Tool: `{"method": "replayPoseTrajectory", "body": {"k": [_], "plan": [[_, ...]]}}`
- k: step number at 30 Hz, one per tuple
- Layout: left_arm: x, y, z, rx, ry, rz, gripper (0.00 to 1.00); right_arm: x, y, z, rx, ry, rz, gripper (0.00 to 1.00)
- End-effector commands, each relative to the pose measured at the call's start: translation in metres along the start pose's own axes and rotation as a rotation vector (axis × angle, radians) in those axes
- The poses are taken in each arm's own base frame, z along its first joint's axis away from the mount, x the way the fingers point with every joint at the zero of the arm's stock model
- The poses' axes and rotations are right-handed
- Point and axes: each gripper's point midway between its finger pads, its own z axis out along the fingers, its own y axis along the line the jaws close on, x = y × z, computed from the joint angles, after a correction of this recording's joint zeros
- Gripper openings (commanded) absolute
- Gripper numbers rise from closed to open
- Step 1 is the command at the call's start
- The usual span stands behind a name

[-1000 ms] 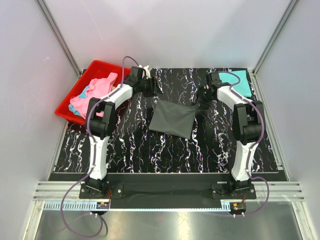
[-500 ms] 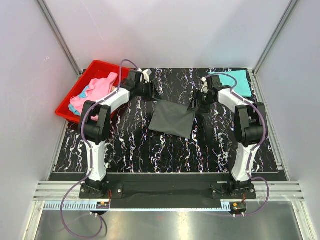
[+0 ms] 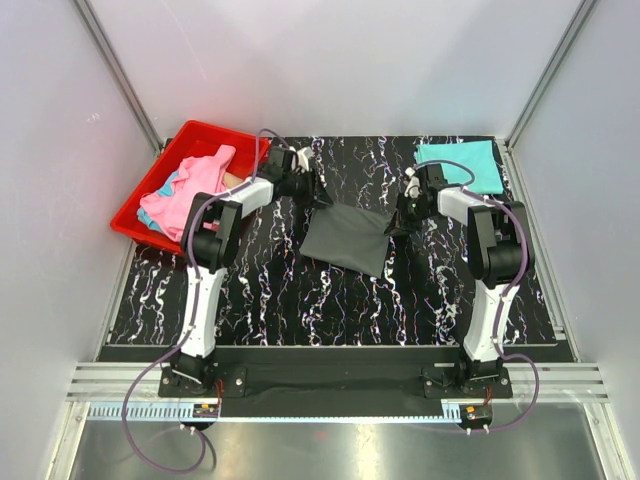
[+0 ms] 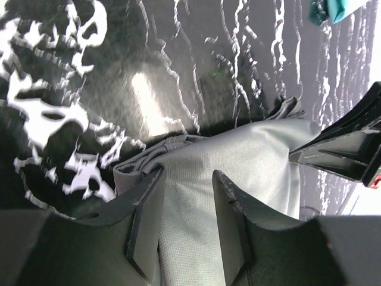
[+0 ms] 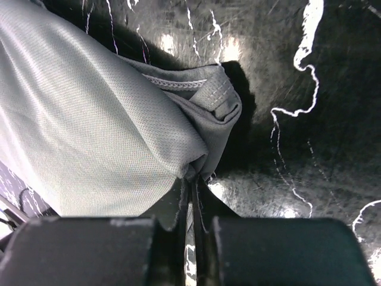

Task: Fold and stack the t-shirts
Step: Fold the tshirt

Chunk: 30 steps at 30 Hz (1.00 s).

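The dark charcoal t-shirt (image 3: 346,236) lies folded in the middle of the black marbled table. My left gripper (image 3: 318,196) is at its far left corner. In the left wrist view the gripper (image 4: 187,182) is open, its jaws standing either side of the grey cloth (image 4: 250,155). My right gripper (image 3: 396,220) is at the shirt's far right corner. In the right wrist view it (image 5: 195,176) is shut on a bunched edge of the grey cloth (image 5: 89,119). A folded teal t-shirt (image 3: 462,162) lies at the far right corner of the table.
A red plastic bin (image 3: 140,212) at the far left holds pink (image 3: 195,180) and light blue shirts. Grey walls and metal rails enclose the table. A corner of the teal shirt (image 4: 342,7) shows in the left wrist view.
Both grippers have come in and down onto the charcoal shirt's far corners. The right one has shut on the cloth edge. The shirt's far edge has shifted slightly.
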Motion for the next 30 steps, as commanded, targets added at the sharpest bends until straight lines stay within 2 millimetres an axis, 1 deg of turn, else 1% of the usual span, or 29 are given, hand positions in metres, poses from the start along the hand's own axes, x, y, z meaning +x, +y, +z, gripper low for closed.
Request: {"method": "replayPoseTrajectory", "body": {"k": [1,3,4,5,6,7,8,9,10,11,12,13,14,15,16,17,18,19,20,21,22,23,24,25,26,27,28,29,30], "plan": [[-0.045,-0.043,-0.011,0.114,-0.097,0.072,0.44,-0.015,-0.002,-0.009,0.011,-0.077,-0.042,0.05],[-0.052,-0.049,-0.014,0.123,-0.109,0.078,0.46,-0.017,-0.002,-0.013,0.015,-0.094,-0.024,0.22],[-0.056,-0.053,-0.018,0.125,-0.119,0.082,0.5,-0.021,0.003,-0.019,0.011,-0.118,-0.002,0.28],[-0.058,-0.055,-0.021,0.128,-0.125,0.086,0.51,-0.023,0.005,-0.023,0.008,-0.136,0.013,0.34],[-0.058,-0.057,-0.024,0.128,-0.126,0.085,0.51,-0.024,0.005,-0.024,0.009,-0.151,0.043,0.5],[-0.063,-0.064,-0.034,0.135,-0.142,0.097,0.52,-0.029,0.013,-0.032,-0.006,-0.178,0.039,0.52],[-0.065,-0.068,-0.039,0.138,-0.148,0.102,0.53,-0.03,0.014,-0.035,-0.007,-0.184,0.043,0.53],[-0.063,-0.069,-0.043,0.134,-0.148,0.109,0.54,-0.032,0.015,-0.037,0.003,-0.193,0.051,0.56],[-0.068,-0.08,-0.056,0.14,-0.166,0.128,0.54,-0.034,0.012,-0.038,0.018,-0.199,0.051,0.6],[-0.069,-0.083,-0.062,0.136,-0.174,0.134,0.55,-0.035,0.01,-0.037,0.03,-0.201,0.05,0.64],[-0.064,-0.08,-0.066,0.119,-0.162,0.129,0.55,-0.038,0.01,-0.037,0.031,-0.199,0.045,0.71],[-0.066,-0.092,-0.08,0.122,-0.178,0.146,0.55,-0.037,0.006,-0.032,0.031,-0.182,0.047,0.74],[-0.063,-0.09,-0.084,0.094,-0.182,0.141,0.55,-0.036,0.008,-0.028,0.013,-0.165,0.039,0.74],[-0.05,-0.082,-0.085,0.069,-0.162,0.123,0.56,-0.04,0.009,-0.028,0.006,-0.16,0.025,0.75],[-0.047,-0.089,-0.097,0.063,-0.172,0.128,0.55,-0.038,0.005,-0.021,0.001,-0.136,0.026,0.75],[-0.041,-0.088,-0.1,0.055,-0.172,0.122,0.55,-0.038,0.007,-0.019,-0.015,-0.124,0.02,0.75],[-0.019,-0.075,-0.096,0.035,-0.135,0.082,0.56,-0.042,0.006,-0.018,-0.014,-0.127,0.008,0.75],[-0.013,-0.081,-0.103,0.041,-0.143,0.082,0.55,-0.042,0.001,-0.015,-0.01,-0.12,0.017,0.75],[-0.008,-0.082,-0.103,0.053,-0.153,0.088,0.55,-0.045,0.001,-0.014,-0.018,-0.122,0.014,0.75],[0.017,-0.073,-0.097,0.043,-0.111,0.055,0.55,-0.046,-0.002,-0.01,-0.023,-0.125,0.016,0.74],[0.024,-0.076,-0.098,0.048,-0.112,0.059,0.55,-0.049,-0.006,-0.009,-0.03,-0.131,0.02,0.73],[0.039,-0.067,-0.094,0.031,-0.094,0.039,0.55,-0.053,-0.002,-0.008,-0.062,-0.132,0.015,0.69],[0.048,-0.069,-0.09,0.031,-0.084,0.041,0.55,-0.05,-0.008,-0.001,-0.066,-0.113,0.029,0.66],[0.05,-0.068,-0.088,0.033,-0.096,0.046,0.55,-0.051,-0.009,-0.001,-0.072,-0.111,0.035,0.64],[0.063,-0.061,-0.084,0.027,-0.074,0.017,0.55,-0.049,-0.011,0.002,-0.075,-0.108,0.034,0.59],[0.071,-0.06,-0.08,0.03,-0.062,0.008,0.55,-0.048,-0.012,0.003,-0.078,-0.107,0.038,0.56],[0.073,-0.062,-0.076,0.05,-0.071,0.016,0.55,-0.046,-0.015,0.004,-0.08,-0.105,0.042,0.52],[0.083,-0.056,-0.072,0.036,-0.053,0.002,0.55,-0.047,-0.015,0.004,-0.083,-0.109,0.04,0.41],[0.092,-0.05,-0.065,0.009,-0.034,-0.005,0.54,-0.047,-0.017,0.005,-0.082,-0.109,0.044,0.36]]}}
